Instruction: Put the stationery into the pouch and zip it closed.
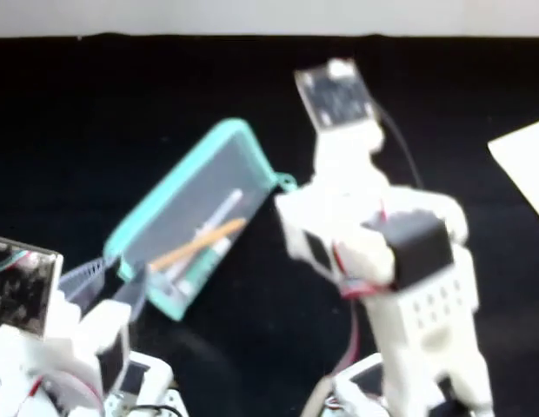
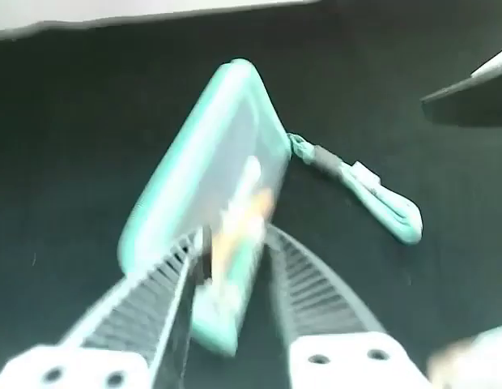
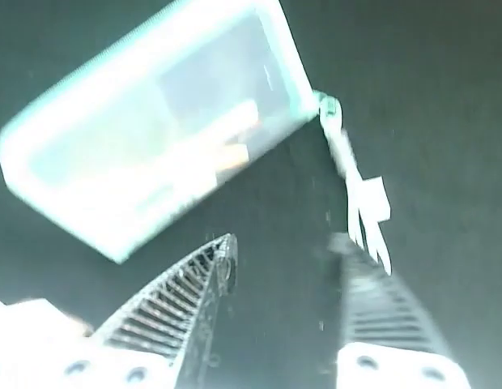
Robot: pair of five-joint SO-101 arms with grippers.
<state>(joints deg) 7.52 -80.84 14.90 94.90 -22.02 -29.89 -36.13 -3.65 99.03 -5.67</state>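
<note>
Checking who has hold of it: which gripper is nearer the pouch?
Left. The left gripper has its jaws around one end of the pouch; the right gripper hangs open apart from it, by the strap.

Black table (image 1: pixel 96 113), teal pouch (image 1: pixel 191 217) lying aslant on it, strap (image 2: pixel 372 190) trailing beside, pale sheet (image 1: pixel 526 161) at one edge

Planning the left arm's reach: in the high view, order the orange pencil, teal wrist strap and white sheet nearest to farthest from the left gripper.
1. Orange pencil, inside the teal pouch beside the left gripper.
2. Teal wrist strap, at the pouch's far corner.
3. White sheet, far right.
</note>
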